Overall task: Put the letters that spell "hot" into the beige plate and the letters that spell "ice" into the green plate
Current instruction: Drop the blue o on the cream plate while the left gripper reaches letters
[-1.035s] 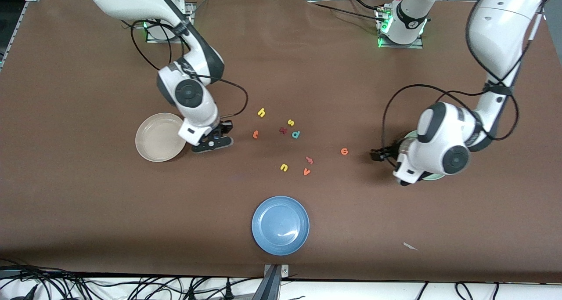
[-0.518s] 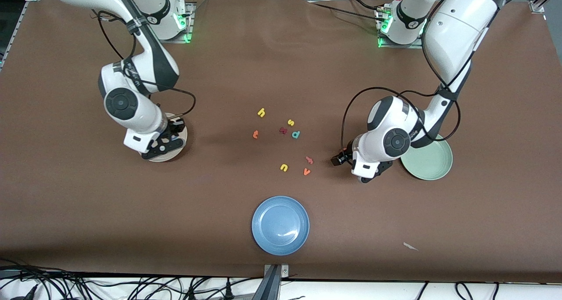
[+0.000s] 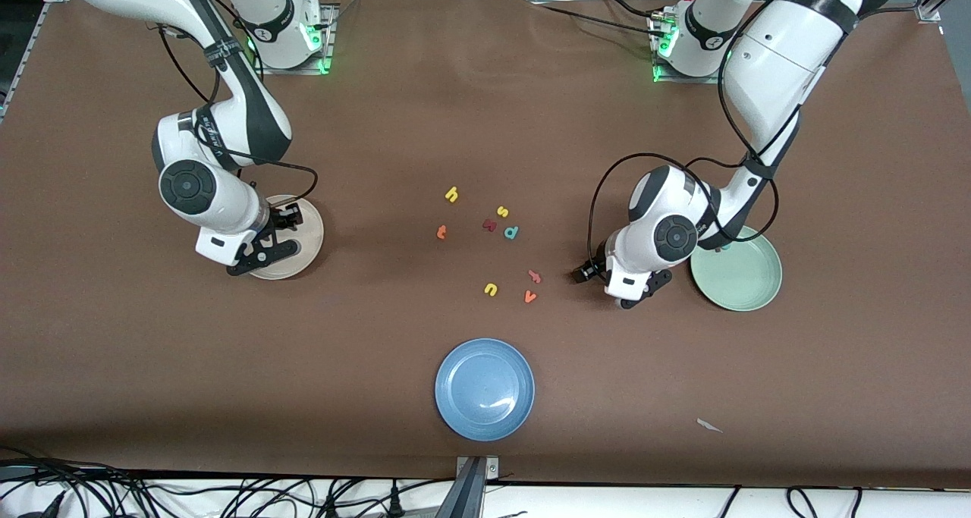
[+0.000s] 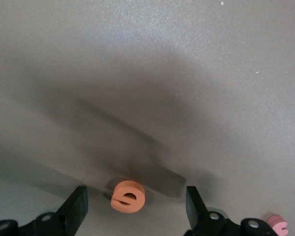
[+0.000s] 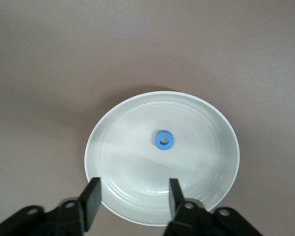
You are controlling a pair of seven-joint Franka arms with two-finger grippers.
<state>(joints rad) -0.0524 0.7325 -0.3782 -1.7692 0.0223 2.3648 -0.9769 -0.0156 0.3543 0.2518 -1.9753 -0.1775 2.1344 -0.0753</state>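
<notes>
The right gripper hangs over the beige plate with its fingers apart and empty; the blue "o" lies in the plate, so it looks just dropped. The left gripper is low over the table beside the green plate, fingers spread either side of the orange "e", apparently set to pinch it. The yellow "h" and orange "t" wait mid-table, nearer the right arm's end.

Blue "o", beige plate; orange "e"; brown table.
</notes>
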